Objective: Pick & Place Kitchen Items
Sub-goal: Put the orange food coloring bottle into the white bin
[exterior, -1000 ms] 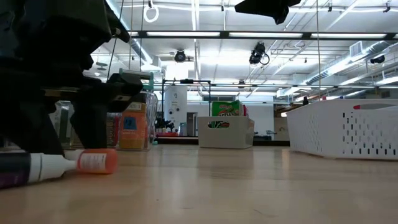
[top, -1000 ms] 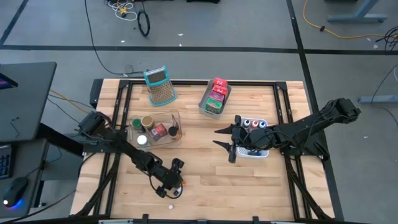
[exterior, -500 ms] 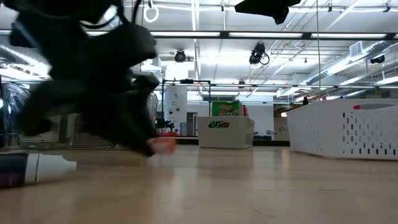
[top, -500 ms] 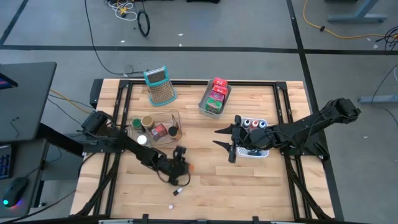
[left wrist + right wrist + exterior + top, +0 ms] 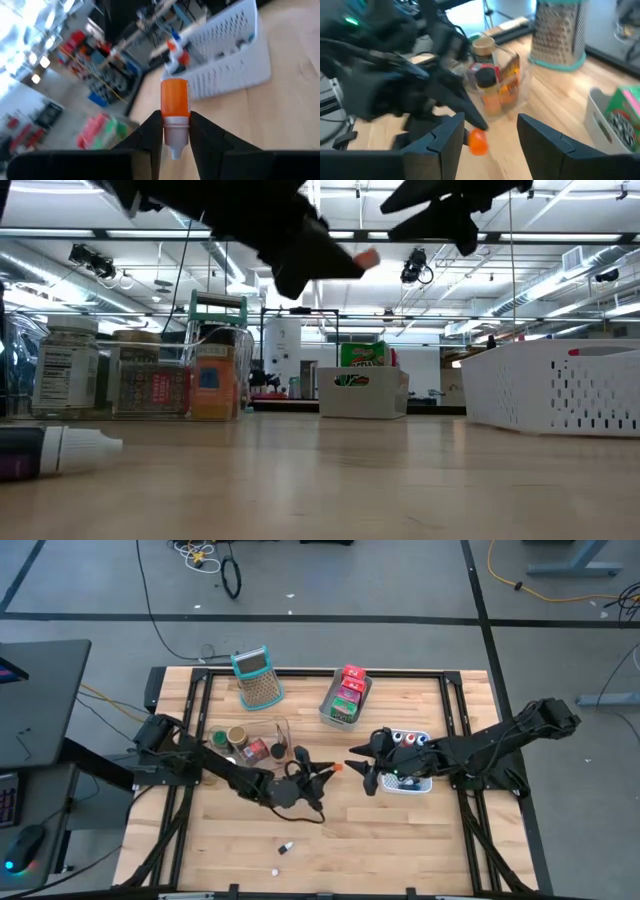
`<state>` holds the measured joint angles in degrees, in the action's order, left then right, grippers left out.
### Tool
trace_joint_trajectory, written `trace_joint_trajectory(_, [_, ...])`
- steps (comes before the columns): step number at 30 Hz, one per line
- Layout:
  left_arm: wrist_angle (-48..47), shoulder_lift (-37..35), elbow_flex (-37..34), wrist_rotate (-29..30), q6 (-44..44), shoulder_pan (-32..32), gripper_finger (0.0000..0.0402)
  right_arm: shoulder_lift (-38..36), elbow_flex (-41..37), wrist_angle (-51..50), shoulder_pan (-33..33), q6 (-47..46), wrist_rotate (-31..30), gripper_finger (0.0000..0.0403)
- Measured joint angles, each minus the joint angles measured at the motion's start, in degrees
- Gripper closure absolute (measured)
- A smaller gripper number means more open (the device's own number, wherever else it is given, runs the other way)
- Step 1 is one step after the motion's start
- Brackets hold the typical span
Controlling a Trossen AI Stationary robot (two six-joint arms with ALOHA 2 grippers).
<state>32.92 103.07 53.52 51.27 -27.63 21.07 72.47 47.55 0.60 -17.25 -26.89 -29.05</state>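
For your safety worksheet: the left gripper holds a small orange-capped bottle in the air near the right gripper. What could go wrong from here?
1. The left gripper pinches the orange-capped bottle only at its white end; it might slip and drop.
2. The open right gripper is close by, so the two could collide.
3. A small bottle lying loose on the table could be knocked off.

Beside the white basket [image 5: 408, 783], the right end effector [image 5: 362, 772] blocks the way; bare surface [image 5: 400, 840] lies open in front of the basket.
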Motion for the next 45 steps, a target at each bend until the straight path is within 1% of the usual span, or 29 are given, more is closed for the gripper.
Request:
trace_joint_trajectory(5, [1.1, 0.0, 4.0, 0.8, -7.5, -1.0, 0.0321, 0.0, 0.0, -3.3, 0.3, -5.3, 0.0, 0.0208])
trace_joint_trajectory(9, [0.5, 0.0, 5.6, 1.1, -9.8, -1.4, 0.0323, -0.1, 0.0, -3.6, 0.3, -7.7, -0.4, 0.0208])
trace_joint_trajectory(12, [0.4, 0.0, 6.0, 1.0, -11.7, -1.7, 0.0315, -0.2, -0.5, -3.0, 0.3, -8.8, -0.4, 0.0208])
trace_joint_trajectory(18, [-0.6, 0.0, 6.0, 0.7, -11.8, -2.6, 0.032, -0.1, -3.8, 3.3, 0.3, -10.2, -0.3, 0.0208])
trace_joint_trajectory(23, [-1.1, -0.2, 6.4, -0.1, -10.6, -2.8, 0.0316, 0.1, -4.2, 6.6, 0.3, -7.8, 0.4, 0.0208])
trace_joint_trajectory(30, [-1.3, -0.1, 6.3, -0.2, -10.8, -2.9, 0.0319, 0.1, -4.2, 7.0, 0.3, -7.6, 0.1, 0.0208])
trace_joint_trajectory(34, [0.2, -0.1, 6.3, -2.3, -10.6, -3.6, 0.0318, 0.0, -4.2, 7.0, 0.3, -7.6, 0.1, 0.0209])
trace_joint_trajectory(38, [2.0, -0.1, 6.3, -4.8, -11.1, -4.3, 0.0314, 0.0, -4.2, 7.0, 0.3, -7.1, 0.0, 0.022])
trace_joint_trajectory(45, [2.7, -0.1, 6.2, -5.8, -10.9, -4.4, 0.032, 0.0, -4.2, 6.9, 0.4, -6.6, 0.0, 0.026])
